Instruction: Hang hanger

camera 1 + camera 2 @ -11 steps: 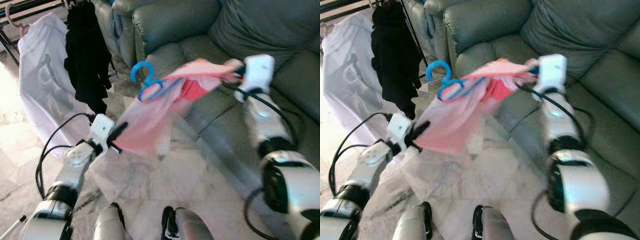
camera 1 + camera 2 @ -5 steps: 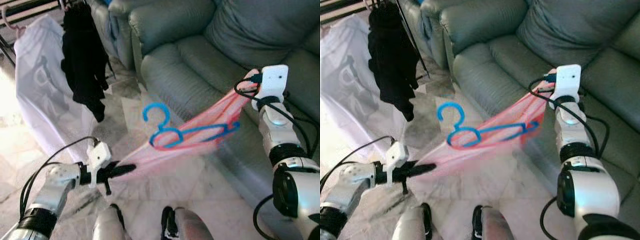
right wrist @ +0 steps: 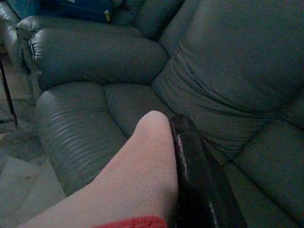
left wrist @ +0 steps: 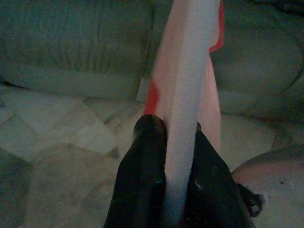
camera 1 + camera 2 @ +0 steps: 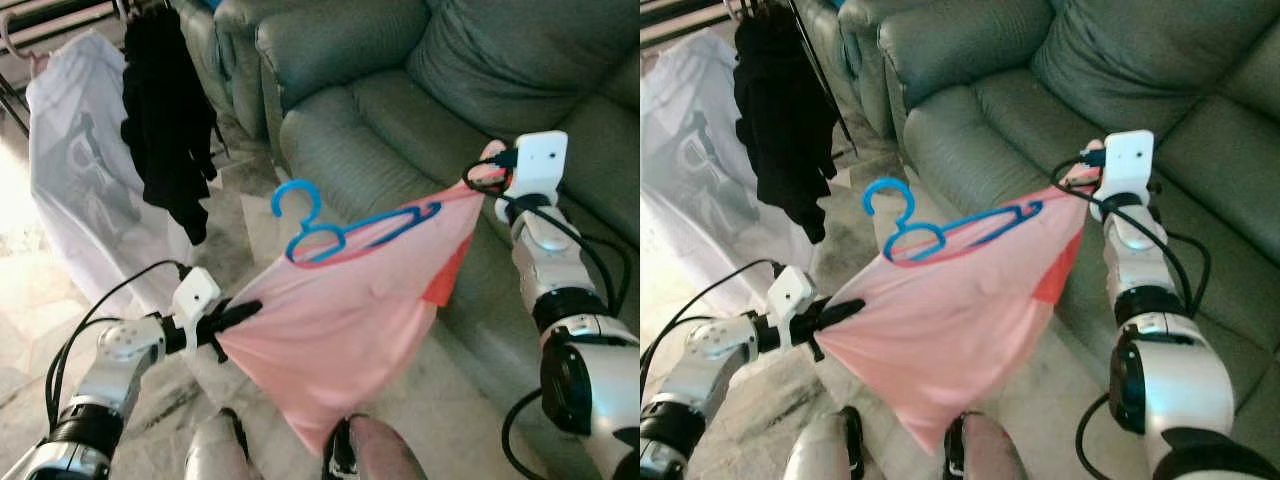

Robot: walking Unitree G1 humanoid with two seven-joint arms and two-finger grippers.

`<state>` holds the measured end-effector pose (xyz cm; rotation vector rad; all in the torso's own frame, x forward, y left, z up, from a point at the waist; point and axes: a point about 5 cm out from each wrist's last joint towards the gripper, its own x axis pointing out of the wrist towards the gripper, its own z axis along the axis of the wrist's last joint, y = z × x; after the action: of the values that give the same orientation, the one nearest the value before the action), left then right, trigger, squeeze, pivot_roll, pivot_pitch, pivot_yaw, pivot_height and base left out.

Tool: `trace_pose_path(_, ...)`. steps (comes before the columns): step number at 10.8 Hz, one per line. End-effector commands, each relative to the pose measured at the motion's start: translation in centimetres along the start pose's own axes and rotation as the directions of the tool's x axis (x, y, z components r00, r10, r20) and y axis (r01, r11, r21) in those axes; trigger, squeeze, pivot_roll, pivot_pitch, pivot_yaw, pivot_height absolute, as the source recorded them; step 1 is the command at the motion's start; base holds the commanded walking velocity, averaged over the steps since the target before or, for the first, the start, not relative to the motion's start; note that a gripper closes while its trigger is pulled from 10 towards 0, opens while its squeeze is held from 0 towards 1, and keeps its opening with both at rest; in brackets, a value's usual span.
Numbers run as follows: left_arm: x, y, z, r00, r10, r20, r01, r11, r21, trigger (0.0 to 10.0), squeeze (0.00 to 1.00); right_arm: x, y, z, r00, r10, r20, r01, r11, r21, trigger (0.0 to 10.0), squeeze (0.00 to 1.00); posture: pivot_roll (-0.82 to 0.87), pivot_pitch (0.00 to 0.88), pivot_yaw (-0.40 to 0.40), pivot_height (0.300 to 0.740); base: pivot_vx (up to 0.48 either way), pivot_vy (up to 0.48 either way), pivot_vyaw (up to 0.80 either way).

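A pink shirt (image 5: 350, 340) hangs stretched between the two grippers, in front of a grey-green sofa (image 5: 400, 90) and above a marble floor (image 5: 60, 300). The left gripper (image 5: 243, 313) holds the shirt's lower left corner; in the left wrist view its two black fingers (image 4: 142, 161) are clamped on a strip of the pink cloth that runs up between them. The right gripper (image 5: 490, 172) holds the shirt's upper right corner, higher up and just over the sofa seat. In the right wrist view one black finger (image 3: 194, 171) presses against a fold of the pink cloth, with a red edge of the cloth at the near end; the other finger is hidden behind the cloth, so the grip reads as clamped on the shirt.

A blue hanger (image 5: 340, 230) lies along the shirt's top edge, its hook (image 5: 296, 200) sticking up at the left end and its bar running up and right toward the right gripper. A red inner part of the shirt (image 5: 445, 280) shows at the right side below that gripper. The shirt's lowest point hangs down near the robot's legs (image 5: 370, 455).

At the upper left, a white garment (image 5: 80, 170) and a black garment (image 5: 165, 120) hang from a rack (image 5: 50, 15).
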<state>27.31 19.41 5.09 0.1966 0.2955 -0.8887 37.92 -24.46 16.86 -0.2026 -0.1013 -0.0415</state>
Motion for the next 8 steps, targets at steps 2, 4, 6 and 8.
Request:
trace_pose_path(2, -0.2, 0.5, -0.8, 0.997, 0.077, 0.003, -0.076, 0.995, -0.060, 0.0, 0.00, -0.2, -0.7, -0.1, 1.000, -0.008, 0.000, 0.008, 0.999, 0.034, 0.0, 0.00, -0.04, 0.180, -0.095, 0.740, 0.000, 0.000, 0.00)
trace_pose_path(4, -0.2, 1.0, -0.9, 0.988, 0.151, 0.023, -0.148, 0.984, -0.099, 0.0, 0.00, -0.2, -0.4, -0.2, 0.999, 0.037, -0.006, -0.036, 0.997, 0.067, 0.0, 0.00, -0.04, 0.180, -0.095, 0.740, 0.000, 0.000, 0.00)
trace_pose_path(6, 0.0, 1.4, -1.6, 0.975, 0.220, -0.042, -0.221, 0.975, -0.029, 0.0, 0.00, 0.0, 1.0, 0.0, 0.994, 0.105, -0.006, -0.104, 0.988, 0.112, 0.0, 0.00, -0.04, 0.179, -0.094, 0.740, 0.000, 0.000, 0.00)
trace_pose_path(8, 0.8, 2.0, -1.2, 0.946, 0.323, -0.039, -0.324, 0.946, -0.025, 0.0, 0.00, 0.6, 3.6, 1.3, 0.982, 0.184, 0.046, -0.188, 0.973, 0.131, 0.0, 0.00, -0.04, 0.174, -0.094, 0.740, 0.000, 0.000, 0.00)
